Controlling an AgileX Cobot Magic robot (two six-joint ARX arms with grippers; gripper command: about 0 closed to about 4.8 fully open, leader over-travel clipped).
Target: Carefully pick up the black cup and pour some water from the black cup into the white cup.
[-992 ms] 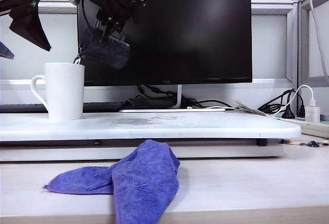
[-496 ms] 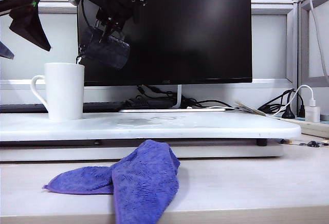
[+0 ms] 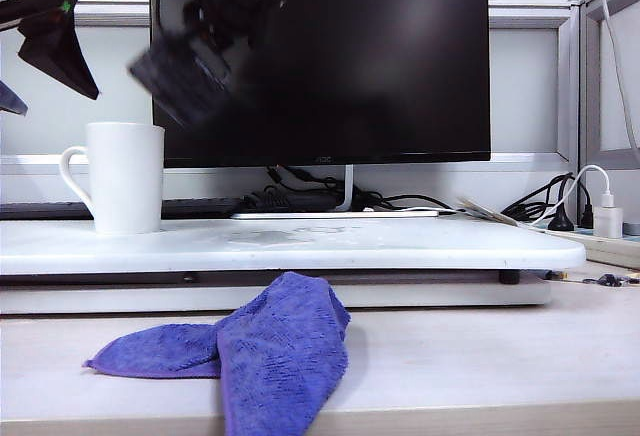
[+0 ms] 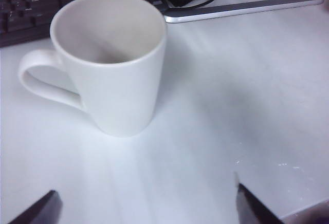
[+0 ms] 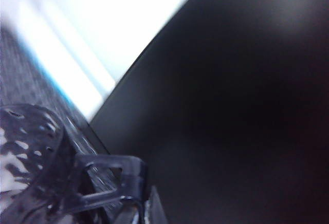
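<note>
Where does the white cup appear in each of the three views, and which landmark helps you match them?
Exterior view: the white cup stands at the left on the white board, below the blurred black cup.
Left wrist view: it fills the upper left, handle towards the picture's left edge.
Right wrist view: not in it.
Shared landmark: the monitor, whose base lies behind the cup.

White cup (image 3: 125,176), purple cloth (image 3: 250,348)
</note>
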